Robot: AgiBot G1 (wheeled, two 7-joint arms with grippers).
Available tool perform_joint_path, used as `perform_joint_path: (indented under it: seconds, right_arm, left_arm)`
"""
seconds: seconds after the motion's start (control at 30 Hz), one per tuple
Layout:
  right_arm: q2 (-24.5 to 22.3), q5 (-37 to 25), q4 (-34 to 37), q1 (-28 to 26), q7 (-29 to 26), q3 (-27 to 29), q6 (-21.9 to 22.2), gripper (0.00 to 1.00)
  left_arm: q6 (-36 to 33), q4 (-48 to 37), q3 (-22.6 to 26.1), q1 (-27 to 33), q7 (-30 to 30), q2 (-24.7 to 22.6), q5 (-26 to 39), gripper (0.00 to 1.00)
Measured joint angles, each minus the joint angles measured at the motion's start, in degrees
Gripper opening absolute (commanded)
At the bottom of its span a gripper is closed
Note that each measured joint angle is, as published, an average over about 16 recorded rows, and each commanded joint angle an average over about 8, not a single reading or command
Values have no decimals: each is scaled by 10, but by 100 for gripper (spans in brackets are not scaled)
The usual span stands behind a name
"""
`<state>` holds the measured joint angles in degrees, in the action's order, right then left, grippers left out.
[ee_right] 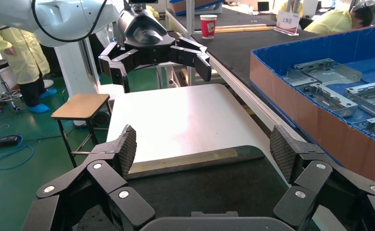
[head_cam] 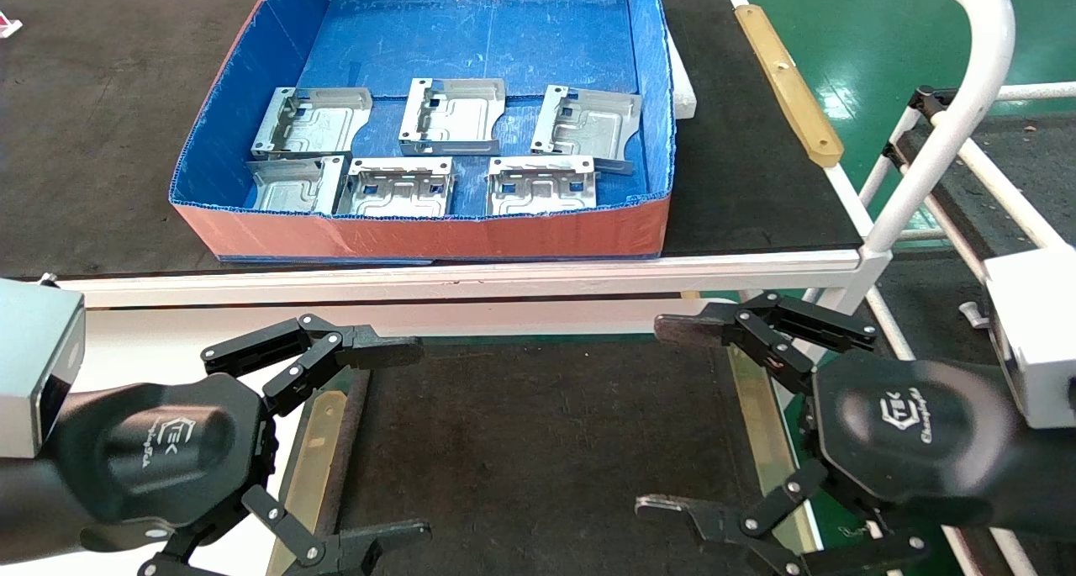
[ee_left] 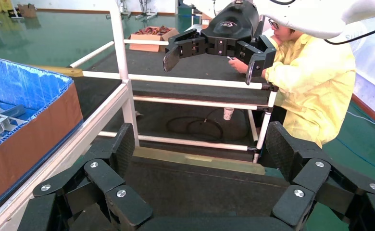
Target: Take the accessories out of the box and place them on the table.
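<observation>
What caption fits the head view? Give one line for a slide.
Six accessories wait in the box; left gripper and right gripper open over the table.

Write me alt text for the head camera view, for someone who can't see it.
Six shiny metal plates lie in two rows of three inside a blue-lined box on a dark bench. Nearer the camera, the left gripper and right gripper hover with jaws open over a black mat.
</observation>
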<state>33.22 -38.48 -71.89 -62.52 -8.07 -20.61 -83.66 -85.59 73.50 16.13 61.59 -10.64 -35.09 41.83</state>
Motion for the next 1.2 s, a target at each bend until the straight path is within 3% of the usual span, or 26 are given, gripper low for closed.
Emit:
perform_joint_path:
  seconds: [0.73, 1.2]
  right_arm:
    - [0, 0, 0, 0, 0, 0, 0, 100]
    - [0, 0, 0, 0, 0, 0, 0, 100]
  left_arm:
    - [2, -5, 2, 13, 1, -4, 9, 100]
    - [0, -110, 38, 146, 38, -79, 93, 100]
